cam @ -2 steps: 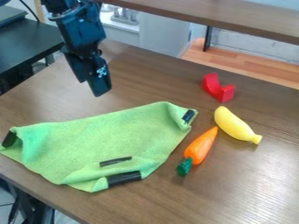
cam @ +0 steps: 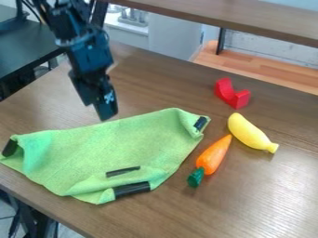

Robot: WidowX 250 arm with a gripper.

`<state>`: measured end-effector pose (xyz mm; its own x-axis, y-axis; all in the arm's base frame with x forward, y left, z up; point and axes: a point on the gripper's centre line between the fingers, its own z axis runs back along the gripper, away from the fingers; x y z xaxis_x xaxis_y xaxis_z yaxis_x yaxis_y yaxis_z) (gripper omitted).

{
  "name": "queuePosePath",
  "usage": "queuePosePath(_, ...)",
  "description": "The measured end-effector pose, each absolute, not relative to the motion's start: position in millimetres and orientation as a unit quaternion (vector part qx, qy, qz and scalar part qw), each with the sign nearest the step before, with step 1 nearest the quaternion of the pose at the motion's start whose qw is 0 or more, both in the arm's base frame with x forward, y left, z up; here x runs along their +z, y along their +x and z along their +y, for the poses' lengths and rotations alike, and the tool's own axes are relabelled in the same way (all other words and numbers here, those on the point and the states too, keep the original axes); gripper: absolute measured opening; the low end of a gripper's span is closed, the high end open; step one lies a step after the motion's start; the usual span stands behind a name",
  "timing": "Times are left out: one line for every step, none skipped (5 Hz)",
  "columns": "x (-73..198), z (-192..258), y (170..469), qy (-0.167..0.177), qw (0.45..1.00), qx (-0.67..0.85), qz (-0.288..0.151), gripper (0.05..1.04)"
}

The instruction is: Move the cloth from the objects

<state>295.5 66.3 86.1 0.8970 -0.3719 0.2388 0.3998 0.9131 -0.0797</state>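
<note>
One black claw (cam: 107, 116) near the green cloth (cam: 105, 148), its spread and any contact unclear from this angle.

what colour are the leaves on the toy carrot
The leafy top of the toy carrot is dark green, seen in the camera view.

Bright light leaves pale glare on the table (cam: 282, 197), nearer the camera than the gripper (cam: 107, 115); shadows are soft.

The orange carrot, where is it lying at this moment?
In the camera view, the orange carrot lies on the table right of the green cloth, with the yellow banana just beyond its pointed end.
</note>
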Motion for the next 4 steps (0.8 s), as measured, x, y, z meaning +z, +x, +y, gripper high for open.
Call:
queuePosePath(60.8, 65.1, 296.1, -0.044, 0.970, -0.211, -0.114, 1.000)
queuePosePath(29.5, 64.6, 297.9, -0.028, 0.970, -0.217, -0.110, 1.000)
queuePosePath(12.1, 61.1, 297.3, -0.017, 0.969, -0.223, -0.101, 1.001)
queuePosePath(10.0, 62.1, 305.4, -0.003, 0.971, -0.214, -0.109, 1.001)
